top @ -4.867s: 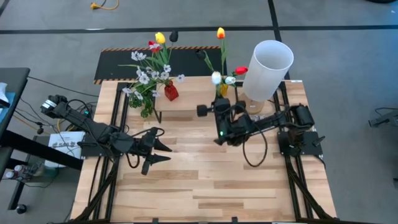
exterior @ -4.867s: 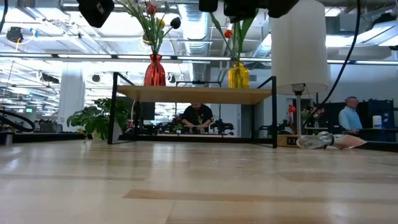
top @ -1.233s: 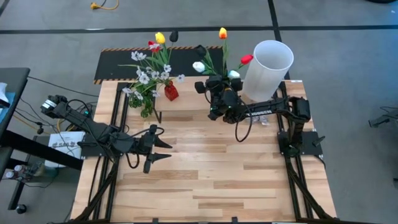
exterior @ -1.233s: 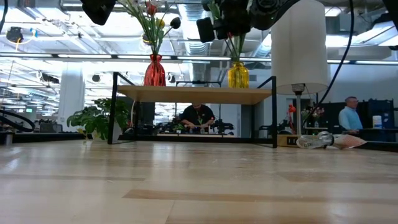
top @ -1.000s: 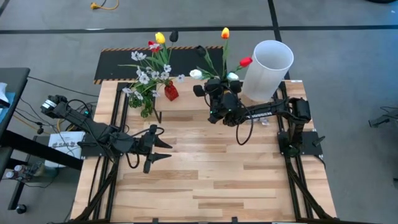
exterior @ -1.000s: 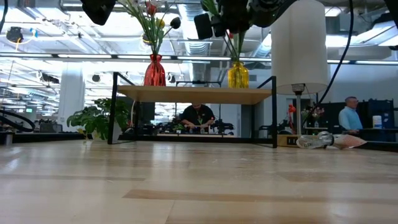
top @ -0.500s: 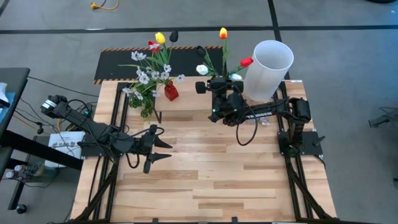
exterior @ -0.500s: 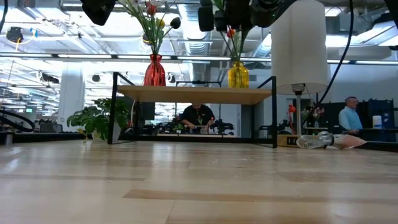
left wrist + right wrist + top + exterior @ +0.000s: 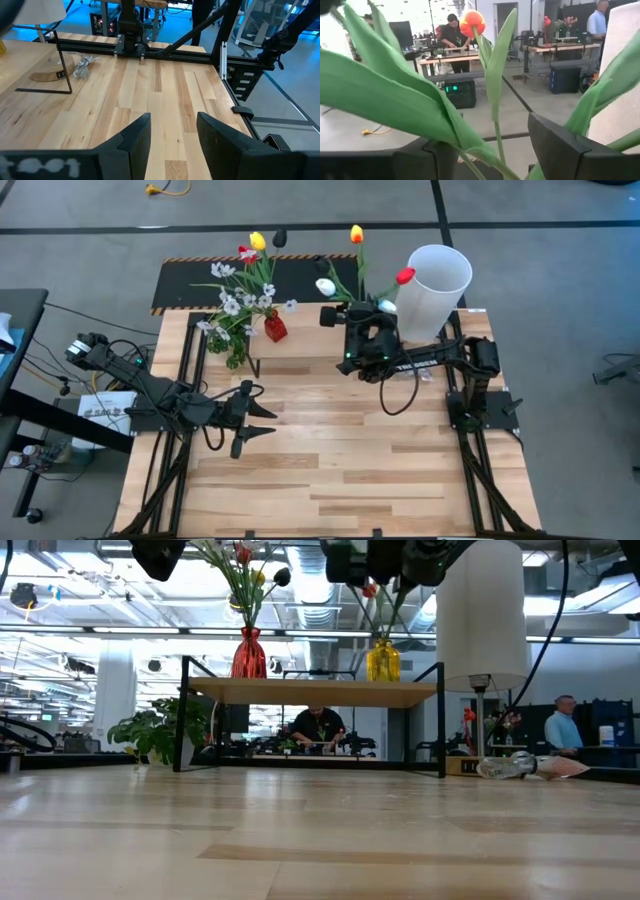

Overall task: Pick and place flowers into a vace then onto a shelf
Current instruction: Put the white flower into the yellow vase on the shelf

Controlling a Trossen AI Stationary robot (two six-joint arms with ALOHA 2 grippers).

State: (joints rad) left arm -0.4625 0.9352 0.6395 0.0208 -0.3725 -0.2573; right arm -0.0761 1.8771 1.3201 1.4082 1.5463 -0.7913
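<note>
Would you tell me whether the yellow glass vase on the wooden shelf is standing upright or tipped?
Upright. In the low view the yellow glass vase stands squarely on the wooden shelf, its green stems rising from its neck.

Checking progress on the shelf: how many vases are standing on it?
2. A red vase stands at the shelf's left end in the low view; a yellow vase stands toward its right, under the right tool. None seems hidden.
</note>
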